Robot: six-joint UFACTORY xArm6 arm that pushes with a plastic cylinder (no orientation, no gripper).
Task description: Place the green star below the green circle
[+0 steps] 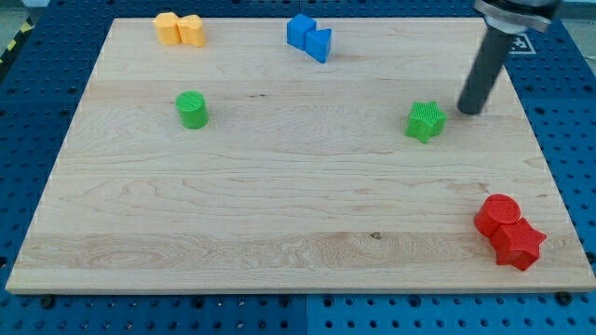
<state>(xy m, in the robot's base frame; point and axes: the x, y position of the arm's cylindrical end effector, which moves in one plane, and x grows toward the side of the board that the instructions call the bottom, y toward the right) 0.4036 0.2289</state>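
Green star [426, 120] sitting just left of my tip [468, 111], nothing touching yet. Green circle [192, 109] waiting way off toward view's left, so shove's going leftward, slightly down.

place: looks like a robotics lab or test bench, definitely not anyone's home
table: blue metal bench top [42, 112] full of evenly spaced holes, the kind you bolt rigs onto
board: plain wooden board [279, 186] laid flat on that bench as a work surface
arm: dark rod coming down from a machine mount at the view's top right, my tip [469, 112] resting on the board
props: small plastic-looking blocks in orange, blue, green and red, scattered like test pieces
floor edge: yellow and black hazard stripe [11, 39] at the view's top left, typical workshop marking
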